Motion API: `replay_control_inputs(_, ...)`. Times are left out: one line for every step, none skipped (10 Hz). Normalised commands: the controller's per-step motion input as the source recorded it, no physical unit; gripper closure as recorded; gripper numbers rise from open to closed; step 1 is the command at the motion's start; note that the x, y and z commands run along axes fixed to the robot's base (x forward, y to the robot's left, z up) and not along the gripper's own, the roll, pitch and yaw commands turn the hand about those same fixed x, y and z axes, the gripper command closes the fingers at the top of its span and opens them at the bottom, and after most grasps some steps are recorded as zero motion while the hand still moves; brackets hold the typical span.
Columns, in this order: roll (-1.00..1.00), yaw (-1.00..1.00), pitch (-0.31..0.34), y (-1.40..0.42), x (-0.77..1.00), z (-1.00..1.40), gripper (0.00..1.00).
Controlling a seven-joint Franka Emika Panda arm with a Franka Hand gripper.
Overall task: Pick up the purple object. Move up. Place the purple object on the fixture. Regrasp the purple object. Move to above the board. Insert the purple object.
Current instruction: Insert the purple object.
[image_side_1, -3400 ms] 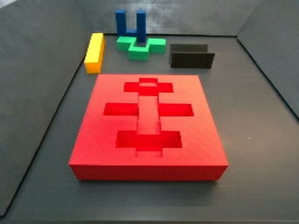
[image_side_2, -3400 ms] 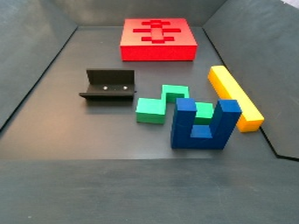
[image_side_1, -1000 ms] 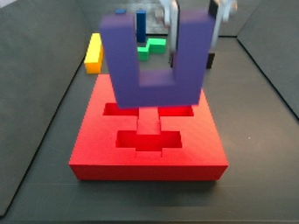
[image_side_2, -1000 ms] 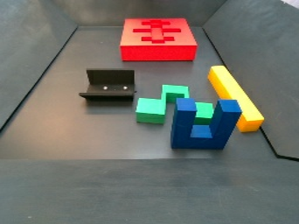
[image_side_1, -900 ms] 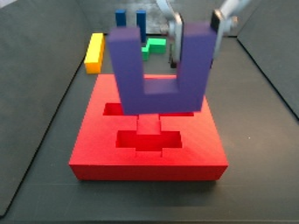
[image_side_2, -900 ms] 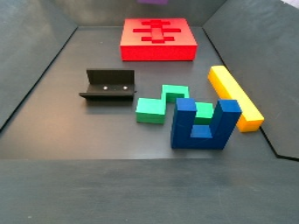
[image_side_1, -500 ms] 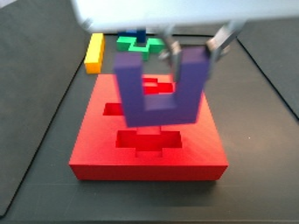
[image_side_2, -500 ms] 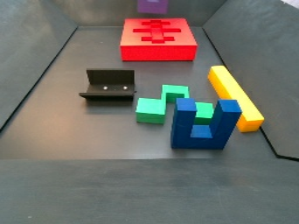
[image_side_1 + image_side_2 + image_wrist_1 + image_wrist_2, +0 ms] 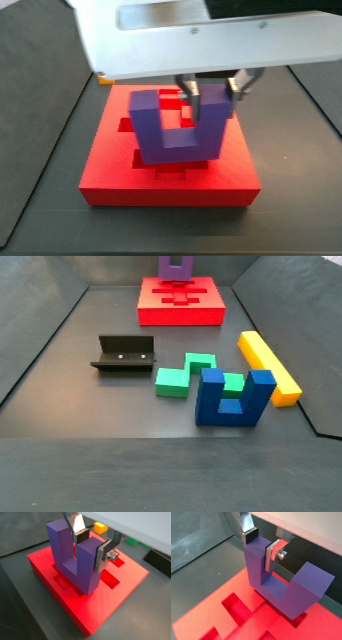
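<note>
The purple object is a U-shaped block held with its prongs up and its base down. My gripper is shut on one prong, a silver finger flat against each side of it. The block hangs over the cross-shaped cutouts in the middle of the red board, its base very close to the board's top; I cannot tell whether they touch. In a side view the purple object shows only at the top edge, above the board. The dark fixture stands bare on the floor, nearer that camera.
A yellow bar, a green block and a blue two-pronged piece lie on the dark floor to the right of the fixture. Grey walls enclose the floor on all sides.
The gripper has come down with the purple object, from high above the board to just over its cutouts. In the other side view the block has dropped into sight at the top edge.
</note>
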Motion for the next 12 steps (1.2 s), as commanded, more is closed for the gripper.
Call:
replay_control_inputs(0.0,-0.47,0.0,-0.01,0.31,-0.01,1.0)
replay_control_inputs(-0.07,-0.08,0.017,0.04,0.07,0.0,1.0)
replay_control_inputs(-0.12,-0.07,0.0,0.05,0.05,-0.07,1.0)
replay_control_inputs(0.02,0.0,0.0,-0.05,0.0,0.0,1.0)
replay_control_inputs(-0.14,0.23,0.011,0.1,0.15,0.0,1.0)
replay_control_inputs(-0.31,0.18,0.02,0.2,0.1,0.0,1.0)
replay_control_inputs(-0.09,0.07,0.0,0.0,0.05,0.01,1.0)
replay_control_inputs(-0.01,0.0,0.0,0.0,0.0,0.0,1.0)
replay_control_inputs(-0.01,0.0,0.0,0.02,0.0,0.0,1.0)
replay_control_inputs(-0.03,0.0,-0.034,0.0,-0.4,-0.06,1.0)
replay_control_inputs(-0.01,0.13,-0.021,-0.11,-0.45,-0.07,1.0)
replay_control_inputs(0.02,0.04,-0.044,-0.24,-0.47,-0.01,1.0)
